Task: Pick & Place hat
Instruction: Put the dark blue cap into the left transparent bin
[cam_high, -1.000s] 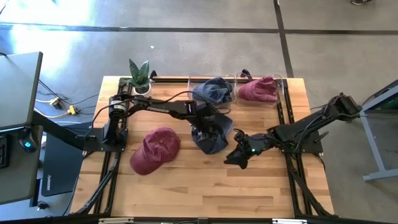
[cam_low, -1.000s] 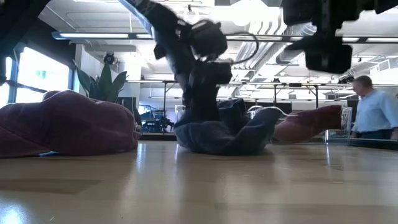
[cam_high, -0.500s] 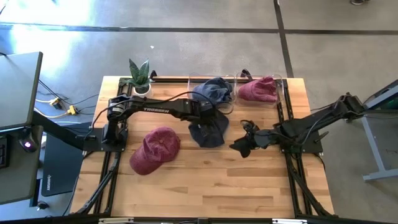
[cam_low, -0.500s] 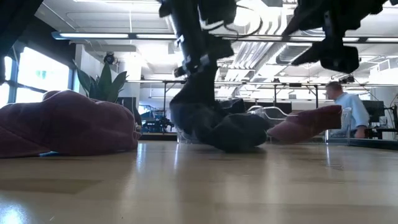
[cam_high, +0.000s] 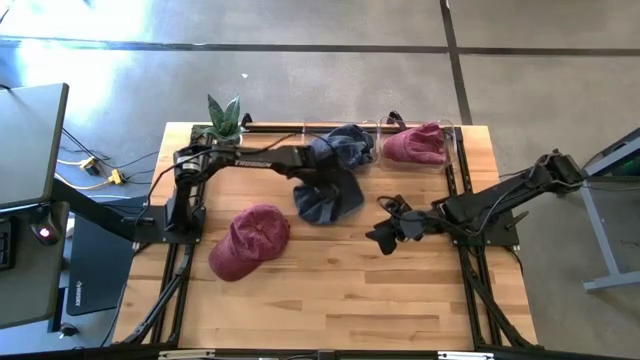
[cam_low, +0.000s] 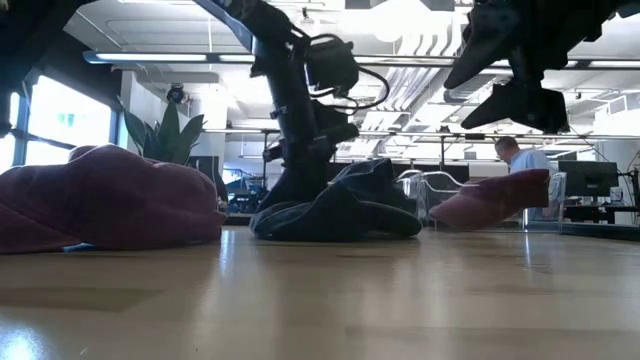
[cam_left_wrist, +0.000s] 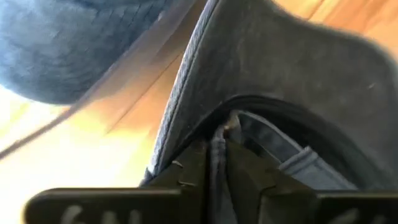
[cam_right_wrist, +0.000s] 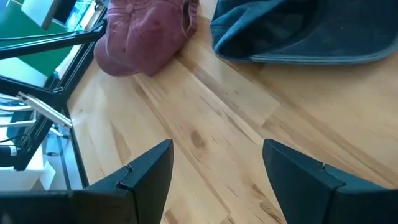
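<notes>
- Right now my left gripper (cam_left_wrist: 214, 163) is pinched on the edge of the dark blue hat (cam_high: 325, 198), fabric squeezed between both fingers in the left wrist view.
- That hat sits mid-table, sagging onto the wood, just in front of the clear bin (cam_high: 340, 130) that already holds another blue hat (cam_high: 343, 146).
- A red hat (cam_high: 416, 144) lies in the bin's neighbouring section, and a second red hat (cam_high: 250, 240) waits on the table (cam_high: 330, 300) nearer my left arm's base.
- My right gripper (cam_right_wrist: 214, 174) hovers spread and empty above the boards, just to the right of the blue hat.
- I judge this to be the carry step: hat grasped, not yet placed.
- Next I'd need to lift the hat clear of the wood, bring it over the bin's wall, and only then let go; the loose brim could catch on the rim.
- A potted plant (cam_high: 224, 122) stands at the far left corner, well apart.
</notes>
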